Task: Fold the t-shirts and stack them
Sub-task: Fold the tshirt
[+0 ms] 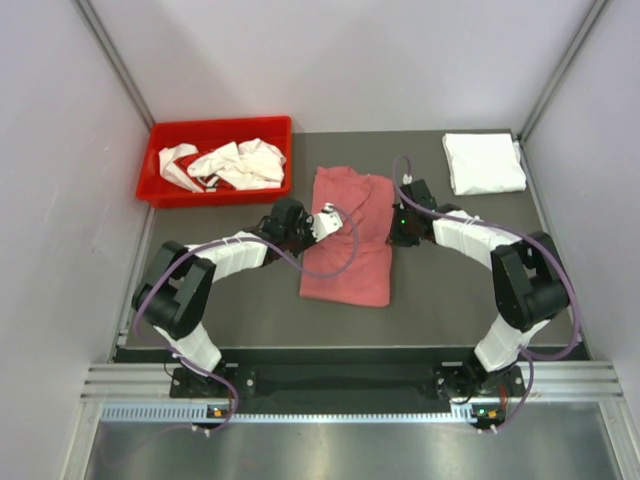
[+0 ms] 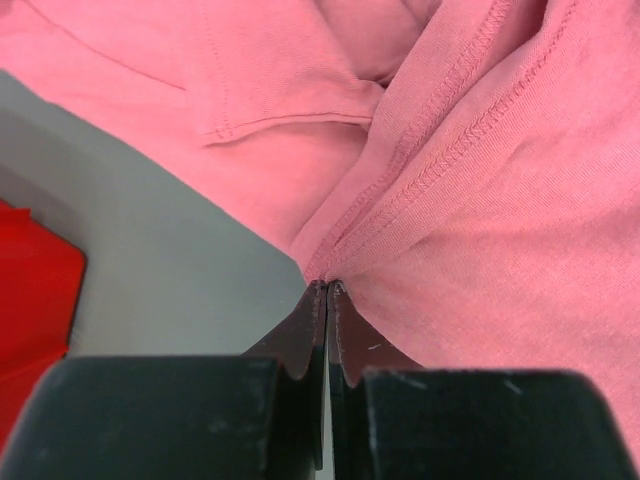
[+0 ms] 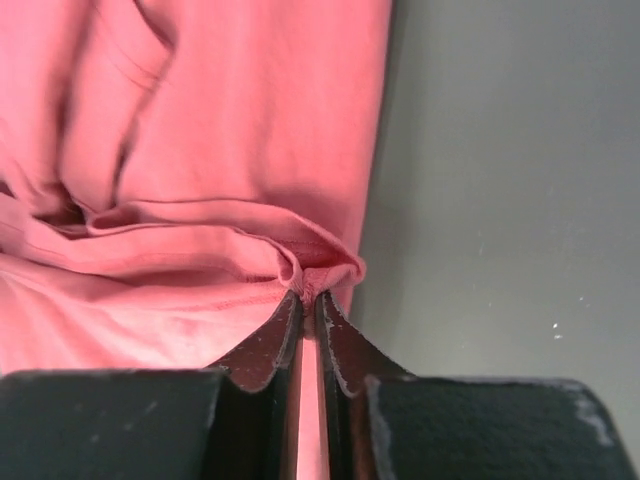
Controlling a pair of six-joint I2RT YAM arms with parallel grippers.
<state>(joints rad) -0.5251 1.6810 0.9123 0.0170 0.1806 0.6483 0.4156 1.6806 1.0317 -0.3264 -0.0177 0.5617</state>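
A pink t-shirt (image 1: 348, 240) lies partly folded in the middle of the table. My left gripper (image 1: 308, 228) is shut on the shirt's left edge; in the left wrist view (image 2: 328, 285) its jaws pinch a hemmed fold of pink cloth (image 2: 450, 150). My right gripper (image 1: 397, 232) is shut on the shirt's right edge; in the right wrist view (image 3: 310, 295) its jaws pinch a bunched fold of pink cloth (image 3: 230, 160). A folded white t-shirt (image 1: 483, 162) lies at the back right. Crumpled white t-shirts (image 1: 235, 163) lie in the red bin (image 1: 160, 188).
The red bin stands at the back left, and its corner shows in the left wrist view (image 2: 30, 300). Grey table surface (image 3: 500, 200) lies to the right of the pink shirt. White walls close in the table on three sides.
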